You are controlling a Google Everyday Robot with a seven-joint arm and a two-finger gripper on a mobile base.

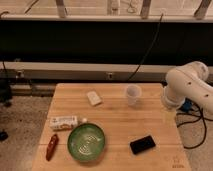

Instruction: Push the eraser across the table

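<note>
The eraser (142, 144) is seen lying flat on the table (112, 120), front-right area, slightly skewed to the table edge. It is set just right of the green bowl (86, 141), apart from it, nothing touching it. The arm (189, 86) is seen at the right side, its white housing bent over the table's right edge. The gripper (170, 115) is made out only as a pale blur below that housing, approx. over the right edge and well behind the eraser; whether it is released or clenched cannot be told, and nothing is seen held.

Other items are noted: a whitish block (93, 97) and a clear cup (132, 94) toward the back, a white carton (65, 121) (on its side) at left, and a red object (51, 146), possibly a pepper, at the front-left corner.
</note>
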